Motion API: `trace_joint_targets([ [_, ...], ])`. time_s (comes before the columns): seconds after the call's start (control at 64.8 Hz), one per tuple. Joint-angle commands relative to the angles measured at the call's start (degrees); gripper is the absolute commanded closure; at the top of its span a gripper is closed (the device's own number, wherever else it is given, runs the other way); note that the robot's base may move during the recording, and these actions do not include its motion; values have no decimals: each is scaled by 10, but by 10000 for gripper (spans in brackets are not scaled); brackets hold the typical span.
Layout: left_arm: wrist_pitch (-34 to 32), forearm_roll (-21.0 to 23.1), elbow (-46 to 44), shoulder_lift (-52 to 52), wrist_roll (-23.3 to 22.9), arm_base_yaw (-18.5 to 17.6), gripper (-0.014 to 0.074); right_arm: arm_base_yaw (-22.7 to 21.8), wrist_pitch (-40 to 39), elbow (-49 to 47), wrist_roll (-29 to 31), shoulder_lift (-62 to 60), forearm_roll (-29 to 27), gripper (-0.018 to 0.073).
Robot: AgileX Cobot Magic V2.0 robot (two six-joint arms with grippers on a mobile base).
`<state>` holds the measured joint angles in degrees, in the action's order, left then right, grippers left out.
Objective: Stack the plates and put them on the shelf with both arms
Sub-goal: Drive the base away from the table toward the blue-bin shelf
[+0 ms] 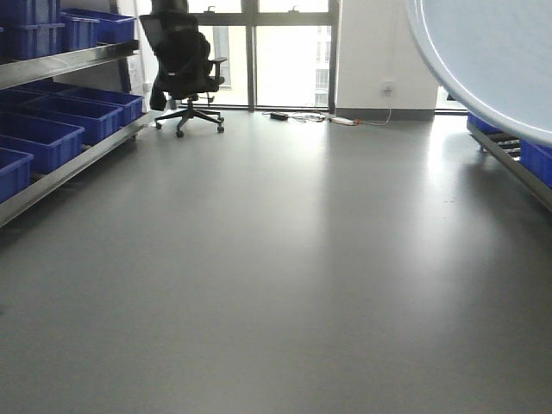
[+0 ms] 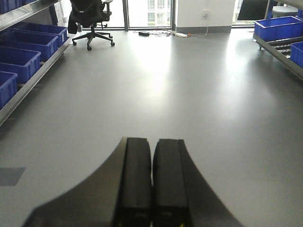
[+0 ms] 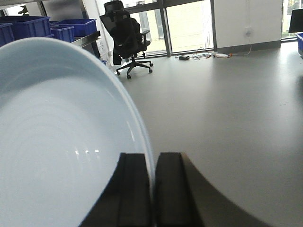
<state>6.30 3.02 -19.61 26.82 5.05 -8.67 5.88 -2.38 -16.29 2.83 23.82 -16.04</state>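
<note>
left claw (image 2: 152,149) closed tight on nothing, parked over grey floor (image 2: 199,90), likely idle | right claw (image 3: 154,163) clamped at 3 o'clock on rim of glossy white round shallow plate (image 3: 57,137), edge-held presumably to leave its face free for stacking | front view showed plate (image 1: 492,52) high at 1 o'clock; second plate unseen

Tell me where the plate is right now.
The plate is held by its rim in the right gripper, filling the left of the right wrist view. In the front view it sits top right, above the blue bins.
</note>
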Motion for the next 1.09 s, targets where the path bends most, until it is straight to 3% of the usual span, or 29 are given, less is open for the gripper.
trace_joint_targets([
  [0.0, -45, 0, -17, 1, -4, -2, 514, -1, -59, -17, 1, 1, -2, 511],
  [1.079, -45, 0, -17, 4, -4, -2, 514, -1, -58, -17, 1, 1, -2, 511],
])
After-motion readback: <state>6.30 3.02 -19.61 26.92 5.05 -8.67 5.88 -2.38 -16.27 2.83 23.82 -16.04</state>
